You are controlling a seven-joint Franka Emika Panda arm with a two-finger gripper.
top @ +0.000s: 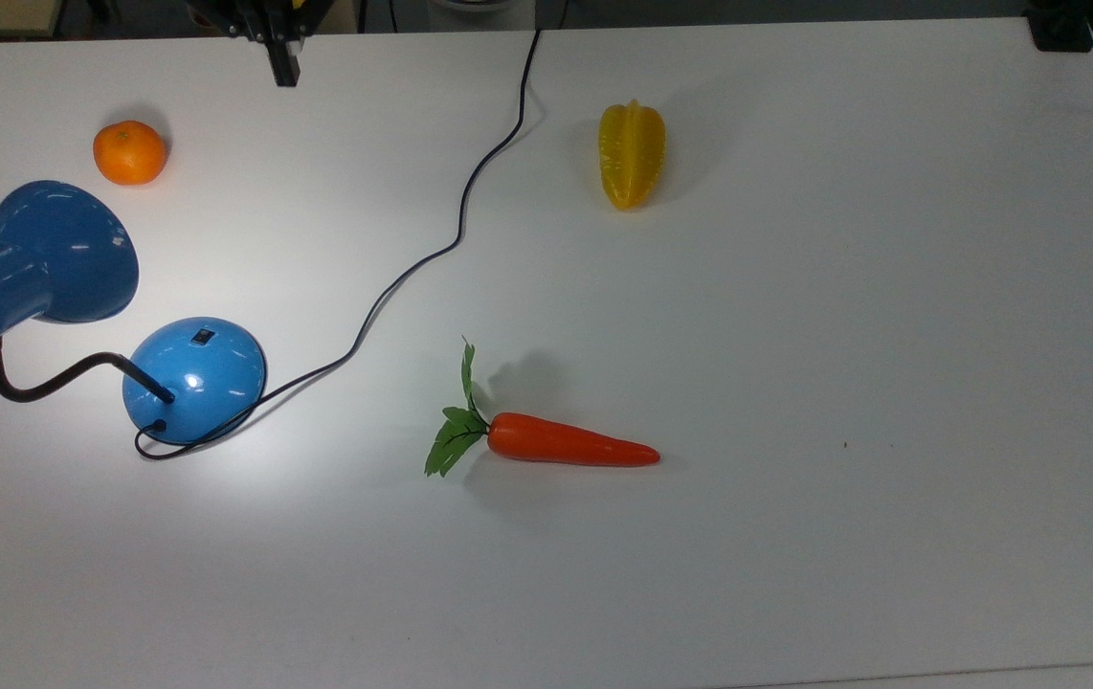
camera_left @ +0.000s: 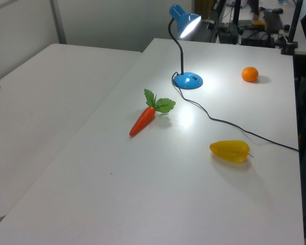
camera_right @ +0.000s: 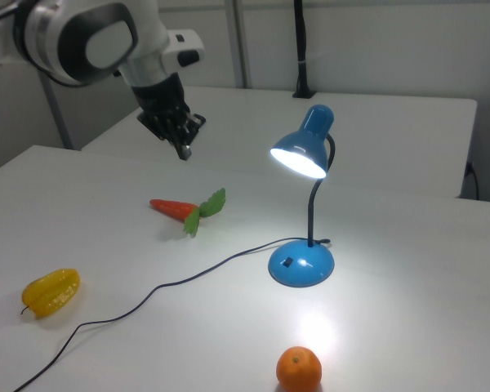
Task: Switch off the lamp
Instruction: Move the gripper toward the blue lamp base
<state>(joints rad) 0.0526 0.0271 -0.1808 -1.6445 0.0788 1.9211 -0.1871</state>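
White table [top: 795,335] fills the scene, bare across most of the top view's right side. Over its far edge in the top view hangs the arm, white and grey in the right view, with the gripper [camera_right: 182,147] pointing down in the air, well apart from everything; its fingers are together. On to the lamp [top: 194,378], at the top view's left: blue domed base flat on the table, small black switch [top: 203,336] on top, black gooseneck curving up to the blue shade [top: 58,251]. It is lit, throwing a bright pool on the table near the base. Its black cord [top: 458,220] snakes off to the far edge. Then the carrot [top: 570,447] with green leaves, mid-table. Yellow starfruit [top: 632,154] beyond the cord. Smallest, the orange [top: 129,152], just beside the shade in the top view.
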